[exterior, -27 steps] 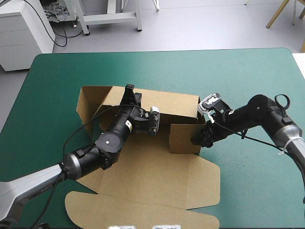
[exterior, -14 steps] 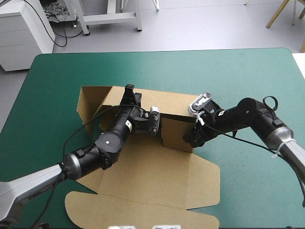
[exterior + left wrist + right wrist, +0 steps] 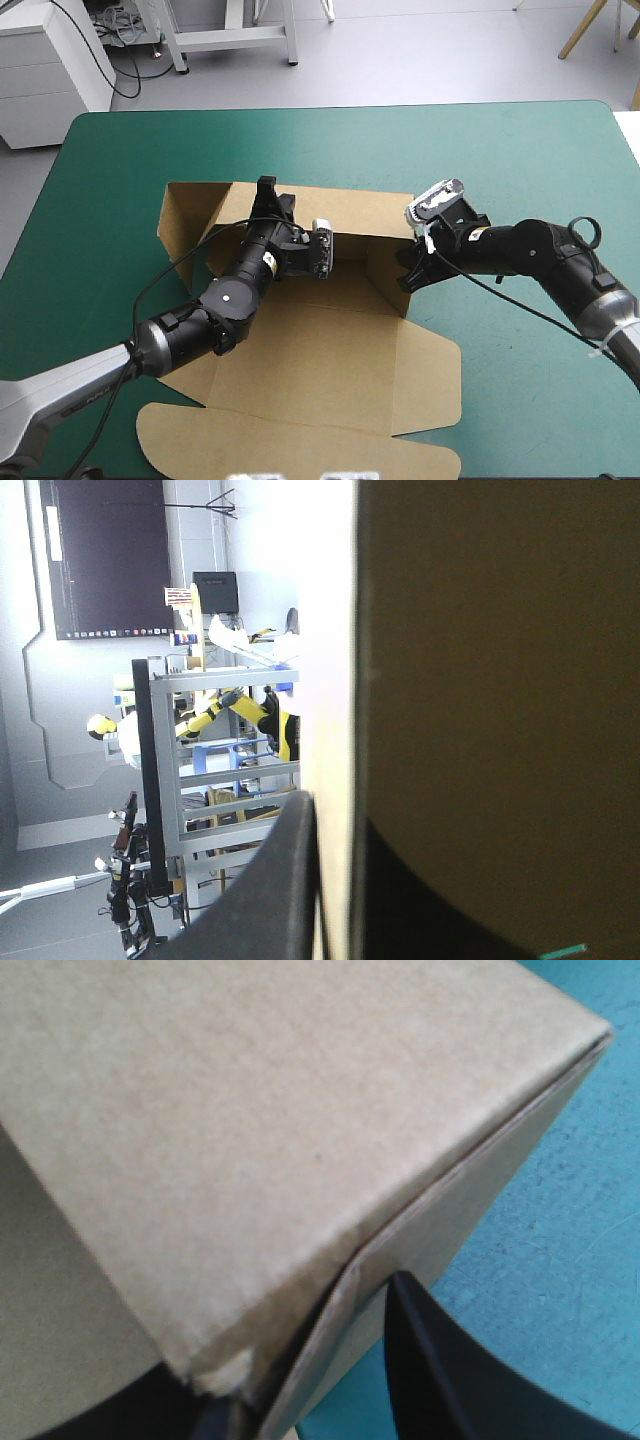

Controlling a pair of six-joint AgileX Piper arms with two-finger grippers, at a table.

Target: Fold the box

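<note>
Two pincers are on the box [image 3: 330, 350], which lies in the middle of the surface [image 3: 500, 140], its long axis running left to right, lid flat toward the near edge. In the high view your left pincer [image 3: 266, 195] sits on the raised far wall and your right pincer [image 3: 405, 278] at the right corner; nothing shows inside the box. In the left wrist view the fingers are pinched nearly together, with the wall's edge between them. The right wrist view shows the fingers still partly open, closing over the side flap's edge. I judge the right arm nearer for tucking it.
</note>
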